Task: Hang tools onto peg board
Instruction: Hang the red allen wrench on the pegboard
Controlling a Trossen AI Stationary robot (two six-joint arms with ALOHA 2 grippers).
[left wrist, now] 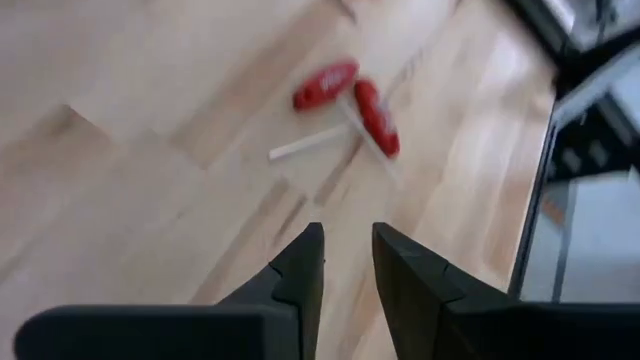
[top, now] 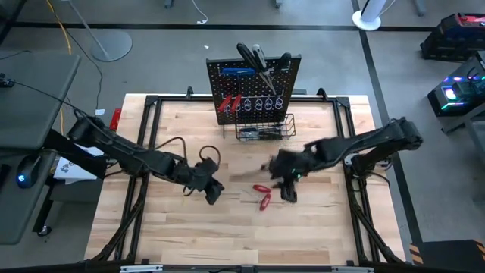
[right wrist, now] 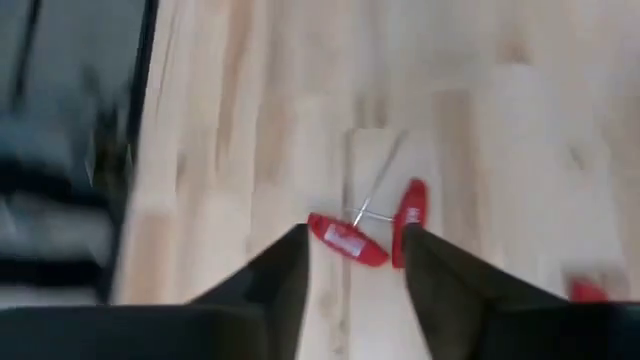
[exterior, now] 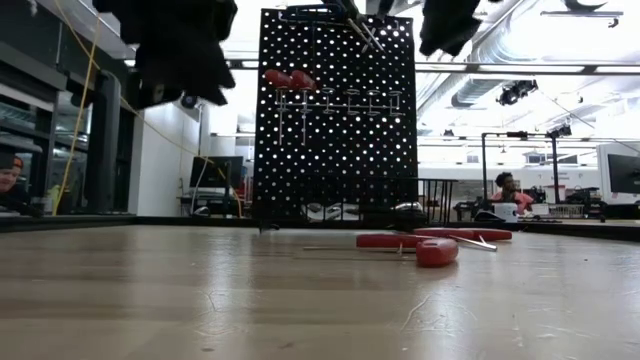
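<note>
Three red T-handle keys (top: 262, 196) lie flat on the wooden table, in front of the peg board (top: 254, 83); they also show in the low view (exterior: 432, 244). The upright black board carries red-handled tools (top: 229, 105), a blue T-handle key (top: 237, 70), black screwdrivers (top: 254, 57), and a wire basket (top: 265, 129). My left gripper (top: 214, 193) hovers left of the red keys, open and empty; its wrist view (left wrist: 347, 245) shows the keys (left wrist: 350, 100) ahead. My right gripper (top: 288, 193) hovers just right of them, open and empty (right wrist: 352, 250), with the keys (right wrist: 375, 228) seen between its fingertips.
A black metal frame (top: 148, 136) borders the tabletop. Loose black cable (top: 189, 148) loops near my left arm. Bare wood lies along the near side (top: 250, 235). People sit in the room beyond the table (exterior: 505, 190).
</note>
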